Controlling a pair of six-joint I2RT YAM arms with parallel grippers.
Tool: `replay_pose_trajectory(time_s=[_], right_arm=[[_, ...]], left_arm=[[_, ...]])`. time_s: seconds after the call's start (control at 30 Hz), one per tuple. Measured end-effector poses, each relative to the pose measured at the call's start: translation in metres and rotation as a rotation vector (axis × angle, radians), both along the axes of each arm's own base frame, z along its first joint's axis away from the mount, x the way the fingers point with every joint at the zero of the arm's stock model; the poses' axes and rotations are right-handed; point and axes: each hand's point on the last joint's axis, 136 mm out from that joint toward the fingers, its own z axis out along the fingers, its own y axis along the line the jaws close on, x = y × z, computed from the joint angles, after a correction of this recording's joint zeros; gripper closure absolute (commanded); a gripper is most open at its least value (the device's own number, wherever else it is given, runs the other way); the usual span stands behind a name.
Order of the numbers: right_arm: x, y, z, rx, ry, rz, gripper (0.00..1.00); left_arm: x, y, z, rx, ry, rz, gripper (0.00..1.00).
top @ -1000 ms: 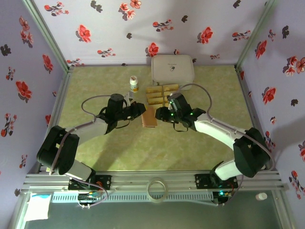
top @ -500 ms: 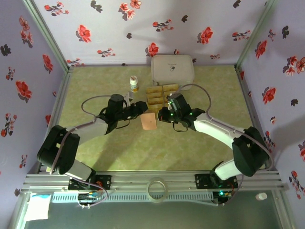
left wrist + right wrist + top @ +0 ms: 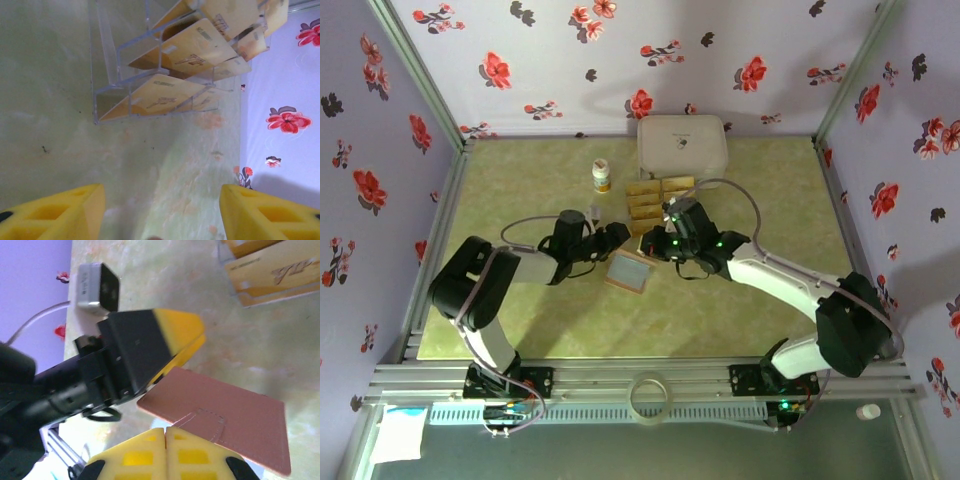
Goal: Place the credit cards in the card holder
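At mid-table, between the two grippers: card holder (image 3: pixel 628 271), pinkish-tan, seen against the green table (image 3: pixel 570 320), its long side running roughly across the table with a slight skew; reads greyish with a tan border overhead, plain tan with a stitched tab in the right wrist view. Right gripper (image 3: pixel 165 434): jaws pressed fully together, tips meeting at the holder's near edge; whether a sliver of that edge is nipped between them, or they merely rest against it, cannot be made out. Left gripper (image 3: pixel 161 207): jaws well apart, nothing between them, bare table beneath; one of its black, yellow-tipped fingers (image 3: pixel 177 332) sits just beside a corner of the holder in the right wrist view, contact not determinable. Credit cards (image 3: pixel 187 47): gold, standing aslant in a clear rack (image 3: pixel 106 45), just beyond the holder on the far side of both grippers; long edges running across the table overhead; rack straight ahead of the open left jaws (judged: the left arm is the better placed to fetch a card, the right being occupied at the holder). Hidden or doubtful: the holder's pockets, too small overhead and turned away from the right wrist camera; the number of cards, since they overlap and the rack is cut off at the frame's top. Also present, behind the rack: white box (image 3: pixel 682 146); small bottle (image 3: pixel 602 176).
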Motion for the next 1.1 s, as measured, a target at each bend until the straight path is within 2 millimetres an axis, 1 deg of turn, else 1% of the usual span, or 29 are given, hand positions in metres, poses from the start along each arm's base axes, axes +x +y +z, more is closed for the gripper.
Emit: replay_pose_trajectory(time_s=[0.17, 0.3, 0.4, 0.5, 0.63, 0.73, 0.87, 0.97, 1.1], right_arm=[[-0.007, 0.012, 0.006, 0.041, 0.016, 0.0, 1.0], [-0.007, 0.014, 0.006, 0.06, 0.028, -0.027, 1.0], [-0.007, 0.005, -0.001, 0.054, 0.044, -0.077, 1.0], [-0.008, -0.009, -0.007, 0.043, 0.048, -0.143, 1.0], [-0.008, -0.031, -0.012, 0.031, 0.034, -0.241, 1.0], [-0.008, -0.045, -0.021, 0.009, 0.032, -0.296, 1.0], [-0.009, -0.056, -0.035, -0.022, 0.038, -0.343, 1.0], [-0.012, -0.066, -0.047, -0.048, 0.046, -0.369, 1.0], [-0.012, -0.079, -0.056, -0.063, 0.052, -0.395, 1.0]], left_arm=[[0.005, 0.002, -0.009, -0.024, 0.023, 0.003, 0.39], [0.013, 0.013, -0.013, -0.034, 0.038, 0.02, 0.39], [0.022, 0.024, -0.011, -0.039, 0.045, 0.041, 0.38], [0.031, 0.035, -0.01, -0.031, 0.055, 0.059, 0.37], [0.032, 0.052, -0.008, 0.015, 0.073, 0.075, 0.35], [0.027, 0.059, 0.003, 0.051, 0.067, 0.063, 0.35], [0.012, 0.058, 0.015, 0.116, 0.054, 0.022, 0.35], [-0.005, 0.05, 0.015, 0.193, 0.06, -0.03, 0.35], [-0.028, 0.035, 0.007, 0.304, 0.073, -0.11, 0.34]])
